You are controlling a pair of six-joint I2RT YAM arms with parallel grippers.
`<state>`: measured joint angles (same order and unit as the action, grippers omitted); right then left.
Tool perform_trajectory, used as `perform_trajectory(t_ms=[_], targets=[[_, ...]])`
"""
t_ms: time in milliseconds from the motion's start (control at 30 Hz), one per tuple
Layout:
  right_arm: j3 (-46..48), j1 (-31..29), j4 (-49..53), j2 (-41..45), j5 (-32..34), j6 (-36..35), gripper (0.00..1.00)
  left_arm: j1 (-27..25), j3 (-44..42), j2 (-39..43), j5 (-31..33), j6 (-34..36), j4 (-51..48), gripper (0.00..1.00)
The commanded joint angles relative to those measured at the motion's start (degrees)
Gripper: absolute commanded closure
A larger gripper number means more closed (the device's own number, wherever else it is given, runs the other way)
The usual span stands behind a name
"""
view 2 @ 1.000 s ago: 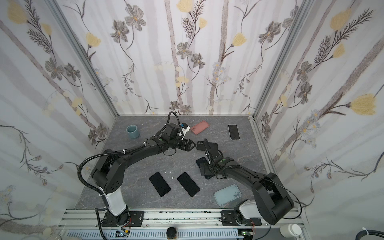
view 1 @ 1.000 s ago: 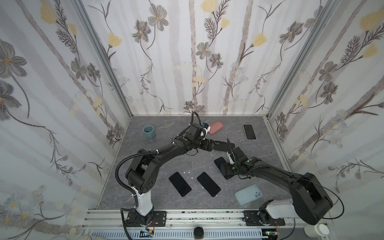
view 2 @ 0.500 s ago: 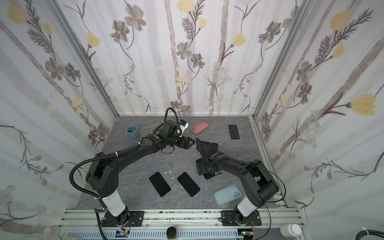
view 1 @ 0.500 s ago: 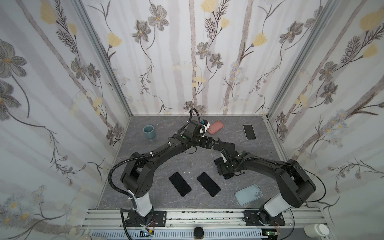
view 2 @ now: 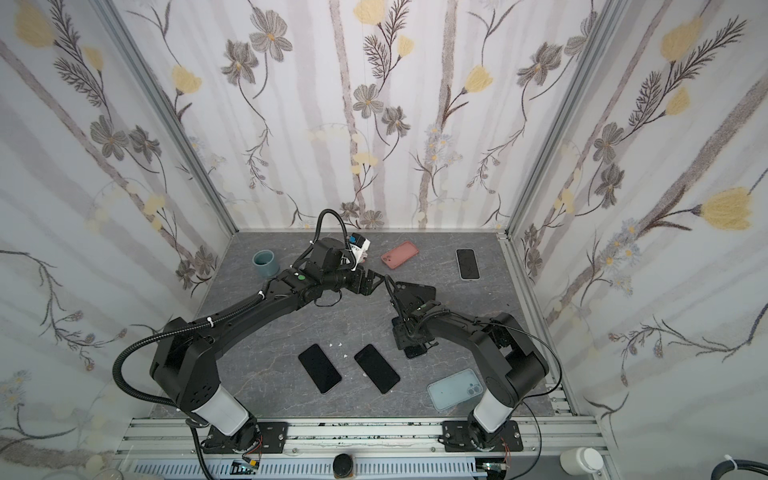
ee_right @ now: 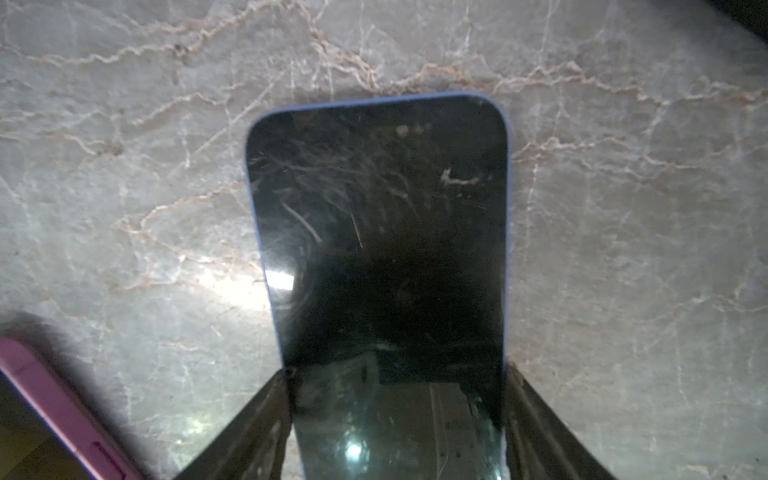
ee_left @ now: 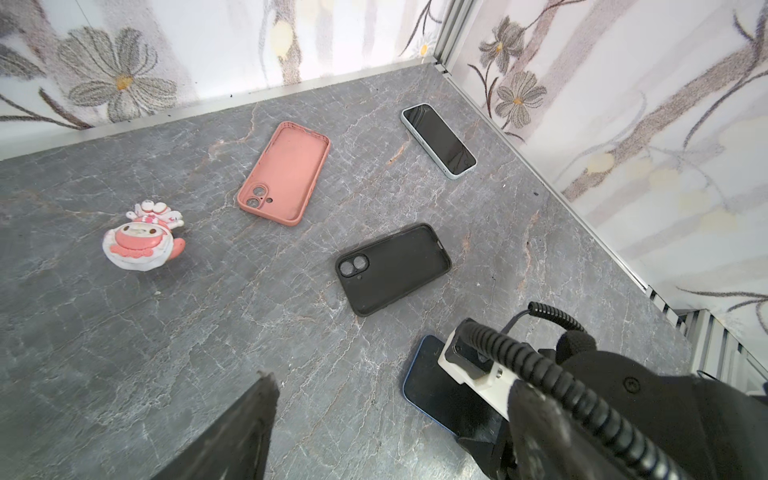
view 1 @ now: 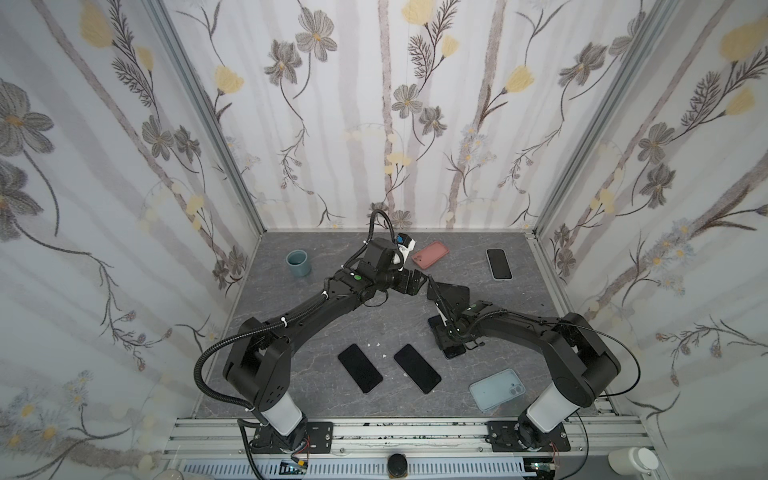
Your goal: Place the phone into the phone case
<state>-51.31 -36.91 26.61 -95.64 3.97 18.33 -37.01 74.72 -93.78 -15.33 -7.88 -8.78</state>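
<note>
As its jaws have narrowed since a second ago, right gripper now pinches both long edges of blue phone, flat on counter near black case. Empty, left gripper hovers wide open beside that case. Lift looks next.

Robot lab test booth: floral-papered wall panels, aluminium frame rail, grey marble-look tabletop.

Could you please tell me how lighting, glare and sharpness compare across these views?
Right wrist view: dim and soft, the blue phone screen showing smears and reflections, a bright glare patch on the table. Left wrist view: sharp, evenly lit, faint shadows beside the pink case and black case. Both top views: bright, even light, wide-angle stretch toward the edges.
</note>
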Motion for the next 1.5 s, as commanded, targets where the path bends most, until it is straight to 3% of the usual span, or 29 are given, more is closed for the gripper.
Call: perform_trajectory(t_ms=[0, 467, 1467], targets=[[0.99, -0.17, 0.95, -0.28, -0.79, -0.23, 0.36, 0.27, -0.19, 0.49, 1.09, 0.54, 1.35, 0.13], [2.93, -0.12, -3.98, 3.82, -0.04, 0.74, 0.42, 0.79, 1.62, -2.54, 0.14, -1.42, -1.59, 0.14], [9.48, -0.12, -10.57, 18.81, 4.70, 0.09, 0.44, 1.14, 5.36, -7.00, -8.44, -5.17, -5.86, 0.18]])
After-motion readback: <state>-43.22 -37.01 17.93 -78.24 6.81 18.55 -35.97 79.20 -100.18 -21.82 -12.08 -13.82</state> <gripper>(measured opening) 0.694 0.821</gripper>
